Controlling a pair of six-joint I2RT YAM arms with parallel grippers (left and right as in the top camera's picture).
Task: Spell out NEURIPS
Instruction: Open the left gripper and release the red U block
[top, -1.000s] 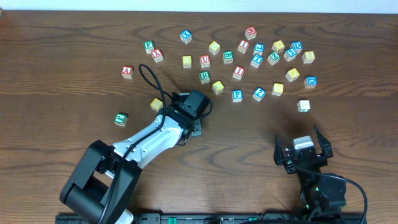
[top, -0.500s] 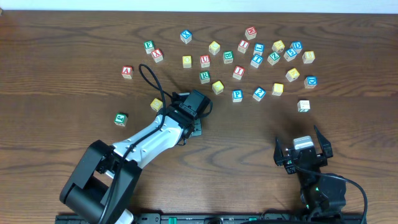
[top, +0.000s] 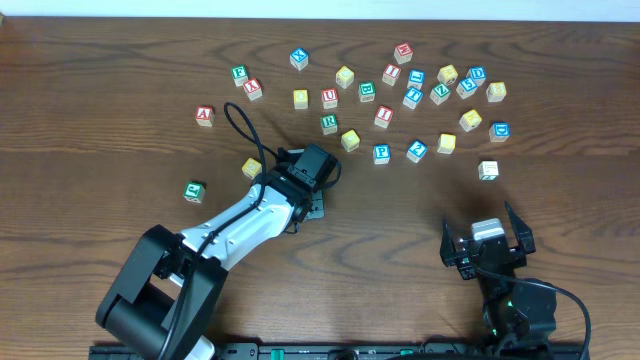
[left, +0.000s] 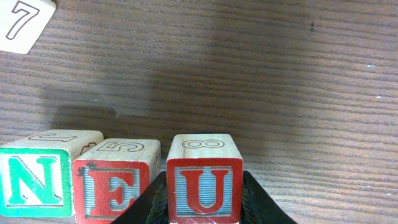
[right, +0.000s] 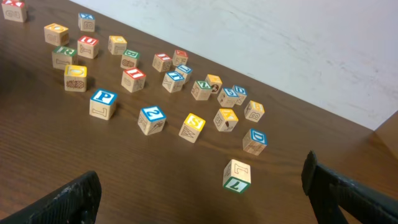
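In the left wrist view a green N block, a red E block and a red U block stand side by side in a row on the wood. My left gripper is shut on the U block, a finger on each side. In the overhead view the left gripper hides this row. My right gripper is open and empty near the front right. A green R block, a red I block, a blue P block and a yellow S block lie loose at the back.
Several other letter blocks are scattered along the back of the table. A yellow block and a green block lie left of the left gripper. A green 7 block lies ahead of the right gripper.
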